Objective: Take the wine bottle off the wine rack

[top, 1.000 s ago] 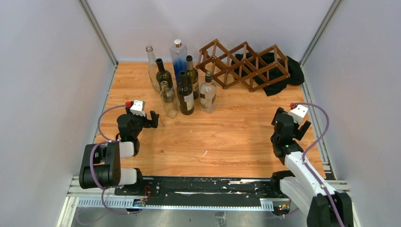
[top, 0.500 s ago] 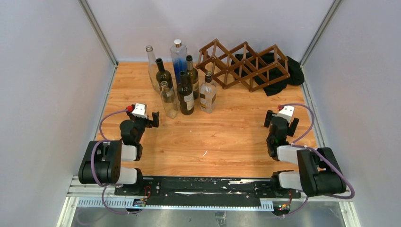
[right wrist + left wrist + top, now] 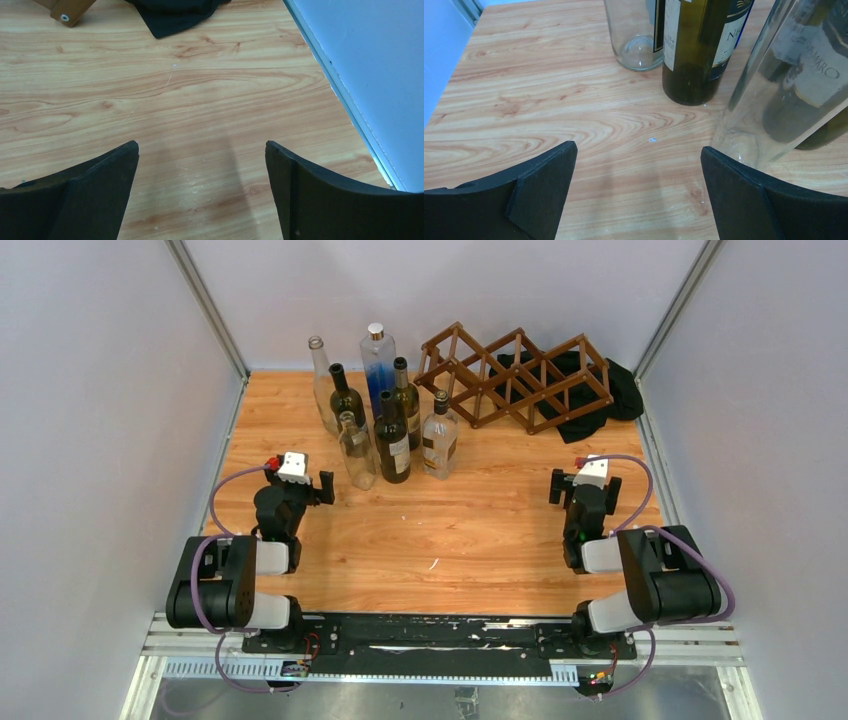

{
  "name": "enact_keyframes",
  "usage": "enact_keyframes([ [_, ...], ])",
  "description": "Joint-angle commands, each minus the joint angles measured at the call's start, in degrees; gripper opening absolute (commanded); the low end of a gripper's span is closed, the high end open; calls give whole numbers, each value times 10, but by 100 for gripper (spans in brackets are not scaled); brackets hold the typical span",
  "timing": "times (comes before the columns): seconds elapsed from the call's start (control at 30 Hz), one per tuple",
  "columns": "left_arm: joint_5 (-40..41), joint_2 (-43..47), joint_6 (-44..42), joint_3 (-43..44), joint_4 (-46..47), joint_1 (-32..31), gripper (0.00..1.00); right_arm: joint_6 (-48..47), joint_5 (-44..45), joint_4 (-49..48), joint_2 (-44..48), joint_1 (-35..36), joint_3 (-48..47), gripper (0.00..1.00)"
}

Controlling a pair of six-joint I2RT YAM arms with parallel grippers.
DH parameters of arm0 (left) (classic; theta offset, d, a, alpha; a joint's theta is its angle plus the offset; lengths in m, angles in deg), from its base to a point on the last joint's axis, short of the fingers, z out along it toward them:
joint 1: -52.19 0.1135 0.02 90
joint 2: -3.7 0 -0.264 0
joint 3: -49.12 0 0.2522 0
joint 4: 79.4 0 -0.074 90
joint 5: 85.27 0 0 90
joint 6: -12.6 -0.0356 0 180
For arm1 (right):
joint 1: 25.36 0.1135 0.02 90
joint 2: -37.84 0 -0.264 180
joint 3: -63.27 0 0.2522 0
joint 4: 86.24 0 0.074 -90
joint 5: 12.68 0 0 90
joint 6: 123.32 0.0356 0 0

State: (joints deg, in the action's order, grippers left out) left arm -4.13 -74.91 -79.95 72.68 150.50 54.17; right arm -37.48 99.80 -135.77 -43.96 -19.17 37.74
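Compared with a second back, the right arm had been folded in on itself. Its elbow was no longer stretched out toward 5 o'clock, and the right gripper (image 3: 585,490) had been brought in from the right rail to about 3 o'clock on the table (image 3: 480,520). The left gripper (image 3: 320,487) had barely been shifted and was seen at roughly 9 o'clock.

Both sets of jaws were spread wide and nothing was held. Only bare wood was framed between the fingers in the wrist views (left (image 3: 639,150), right (image 3: 200,147)).

The wine rack (image 3: 515,375) was parked at 1 o'clock against the back wall, with a black cloth (image 3: 605,405) bunched behind and beside it. The bottles (image 3: 385,405) were all stood upright in a cluster at 11 o'clock, just beside the rack's left end. A dark wine bottle (image 3: 392,445) was at the front of that group, but which one the task meant could not be told.

As for room, a wide stretch of wood was left open between the two grippers and the bottles. A clear bottle (image 3: 774,90) was crowded close at 2 o'clock of the left fingers. The right wall (image 3: 370,60) was close at 2 o'clock of the right gripper.
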Motion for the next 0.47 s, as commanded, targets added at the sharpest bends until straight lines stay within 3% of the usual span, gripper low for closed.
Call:
enact_keyframes([
  [0.0, 13, -3, 0, 7, -2, -4, 100, -10, 5, 11, 2, -1, -3, 100],
  [0.43, 14, -3, -3, 8, -4, -6, 100, -14, 5, -5, -4, -1, 0, 100],
])
